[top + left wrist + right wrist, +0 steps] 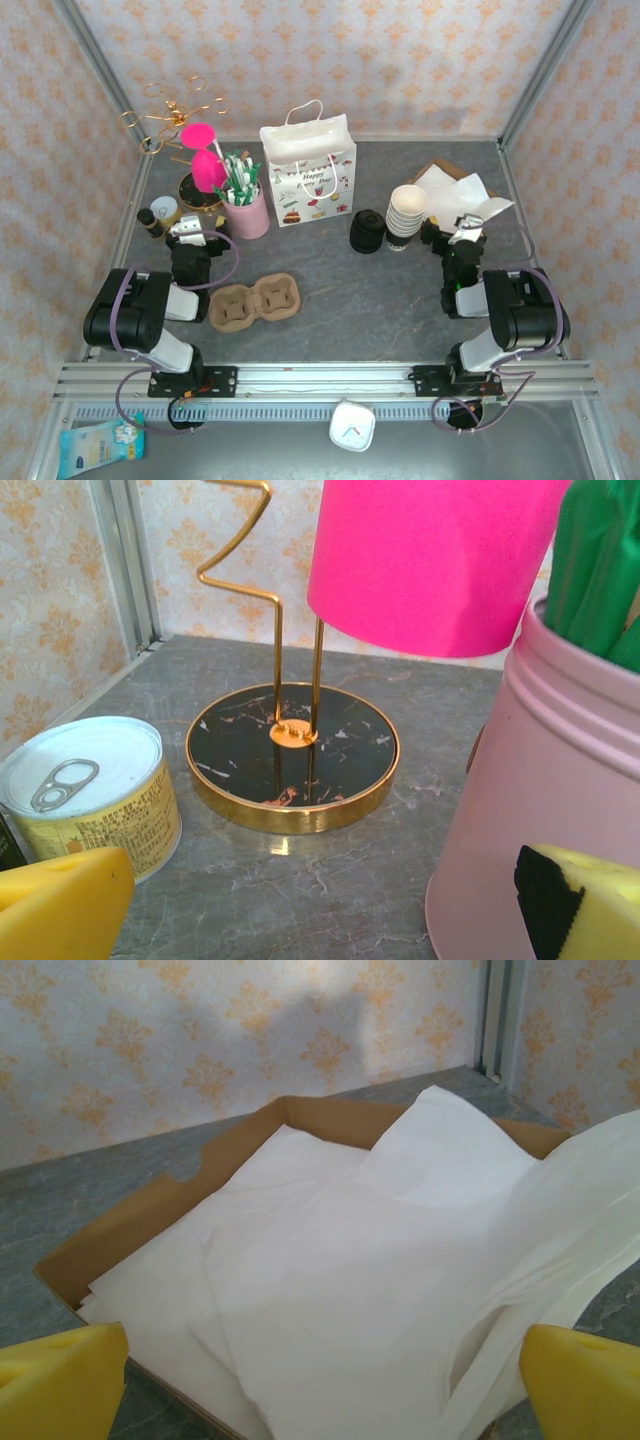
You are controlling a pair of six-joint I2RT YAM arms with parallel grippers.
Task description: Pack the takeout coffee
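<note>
The left gripper (320, 910) is held wide open, nothing gripped; a ring-pull tin (85, 780) is seen at ten o'clock, a pink tub (540, 810) at two. The right gripper (320, 1380) is likewise spread wide and empty, a cardboard tray (140, 1210) of white napkins (350, 1290) at twelve. The takeout coffee cup cannot be told apart from the stacked paper cups (405, 213) at that gripper's ten o'clock in the top view, beside black lids (367, 231).

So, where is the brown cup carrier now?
In the top view the brown cup carrier lies on the left half of the table, just right of the left arm, in front of the gift bag.
</note>
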